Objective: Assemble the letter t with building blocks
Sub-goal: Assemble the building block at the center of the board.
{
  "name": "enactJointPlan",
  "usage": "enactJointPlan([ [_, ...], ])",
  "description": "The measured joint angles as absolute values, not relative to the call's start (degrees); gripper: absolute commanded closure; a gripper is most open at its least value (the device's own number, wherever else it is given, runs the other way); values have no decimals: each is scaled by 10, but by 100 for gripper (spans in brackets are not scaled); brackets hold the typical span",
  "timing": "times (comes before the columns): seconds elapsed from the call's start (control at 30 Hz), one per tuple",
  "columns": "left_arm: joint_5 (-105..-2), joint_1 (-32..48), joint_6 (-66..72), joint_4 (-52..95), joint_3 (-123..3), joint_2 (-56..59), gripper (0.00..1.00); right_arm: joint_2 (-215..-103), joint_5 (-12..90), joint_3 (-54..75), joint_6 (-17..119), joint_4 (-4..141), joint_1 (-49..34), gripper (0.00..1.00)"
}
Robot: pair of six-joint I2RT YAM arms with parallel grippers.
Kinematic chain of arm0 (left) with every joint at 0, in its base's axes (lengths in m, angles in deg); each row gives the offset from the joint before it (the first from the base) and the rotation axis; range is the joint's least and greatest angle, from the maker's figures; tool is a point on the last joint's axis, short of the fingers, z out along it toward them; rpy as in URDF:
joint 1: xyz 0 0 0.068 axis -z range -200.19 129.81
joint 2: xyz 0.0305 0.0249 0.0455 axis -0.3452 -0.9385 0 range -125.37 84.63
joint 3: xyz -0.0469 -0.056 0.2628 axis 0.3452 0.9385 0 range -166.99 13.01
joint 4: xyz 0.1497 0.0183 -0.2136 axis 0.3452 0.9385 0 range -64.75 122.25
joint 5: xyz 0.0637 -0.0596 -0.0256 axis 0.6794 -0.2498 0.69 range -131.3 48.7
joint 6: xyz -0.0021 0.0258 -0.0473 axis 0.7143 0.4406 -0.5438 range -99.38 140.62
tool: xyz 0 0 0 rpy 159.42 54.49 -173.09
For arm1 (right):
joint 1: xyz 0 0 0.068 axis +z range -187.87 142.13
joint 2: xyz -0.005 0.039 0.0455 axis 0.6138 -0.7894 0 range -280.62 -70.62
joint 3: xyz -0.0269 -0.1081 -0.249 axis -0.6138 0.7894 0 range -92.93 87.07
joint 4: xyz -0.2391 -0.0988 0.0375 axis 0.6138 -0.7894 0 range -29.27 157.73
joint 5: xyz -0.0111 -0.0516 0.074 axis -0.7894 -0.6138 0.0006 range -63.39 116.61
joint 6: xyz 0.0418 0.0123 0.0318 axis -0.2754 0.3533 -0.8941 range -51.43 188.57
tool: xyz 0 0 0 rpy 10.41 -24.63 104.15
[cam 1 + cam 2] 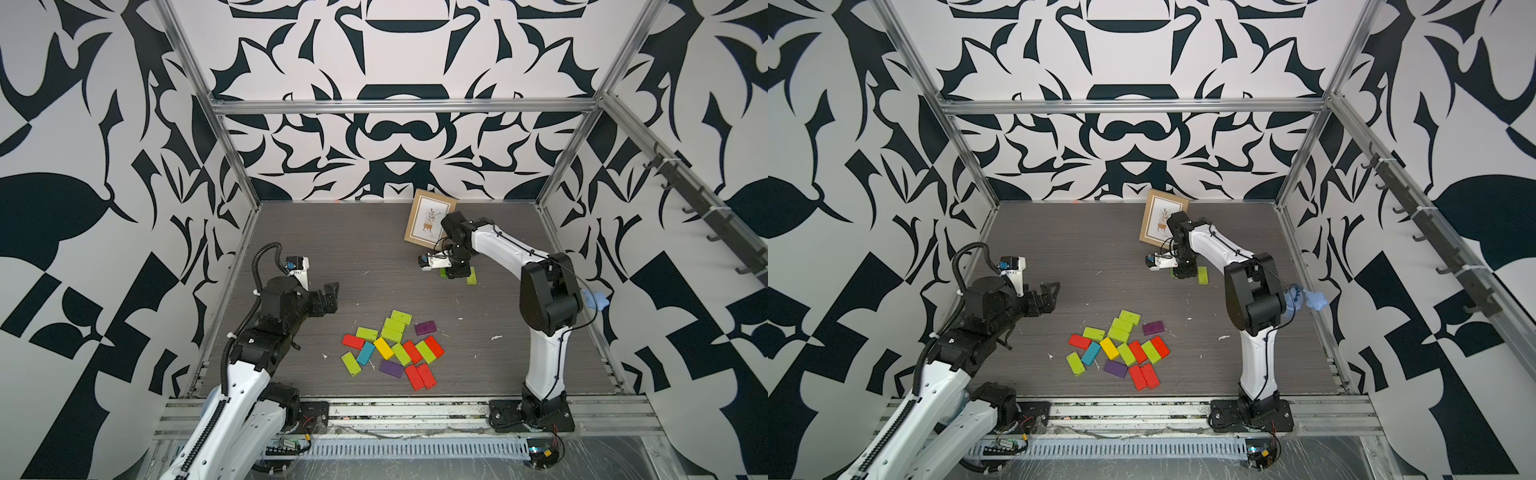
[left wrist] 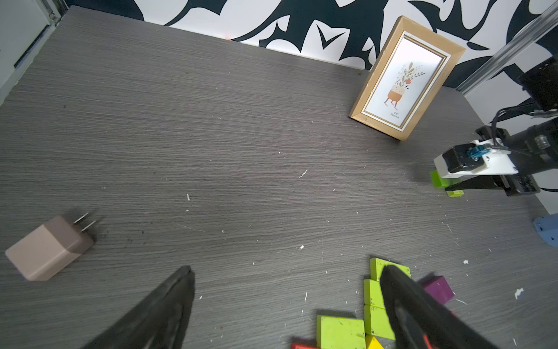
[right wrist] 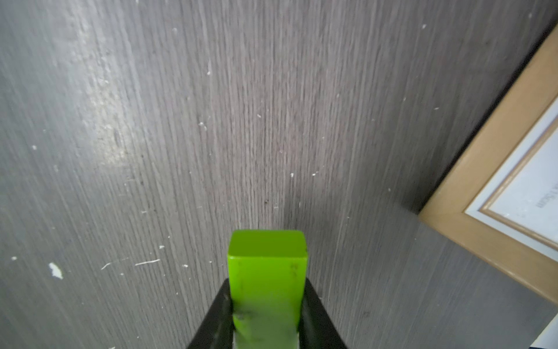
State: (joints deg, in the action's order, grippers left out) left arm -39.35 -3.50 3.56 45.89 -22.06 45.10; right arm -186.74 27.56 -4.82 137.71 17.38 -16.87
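1. One lime green block [image 3: 267, 260] is pinched by the right gripper [image 1: 455, 272], close above the table [image 1: 332, 249], near the picture frame [image 1: 428, 220]
2. A second lime green block [image 1: 471, 276] lies just beside it
3. The remaining blocks [image 1: 401, 353] lie clustered at the table's near middle
4. The left gripper [image 1: 331, 297] hovers spread wide beside them

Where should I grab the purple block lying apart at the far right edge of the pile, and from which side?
Pinch the purple block across its two long sides at mid-length, coming straight down from above. It lies flat with bare table along both long edges, clear of the lime green blocks beside it, so the open left gripper should straddle it.
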Motion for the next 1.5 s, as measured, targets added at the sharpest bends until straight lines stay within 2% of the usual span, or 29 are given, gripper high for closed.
enactJointPlan([
  [0.4,-391,-35,36,459,-221,451,0,-1901,259,-48,1379,172,-180,97],
  [1.5,-389,-35,37,459,-221,448,0,-1906,256,-32,1380,189,-201,92],
])
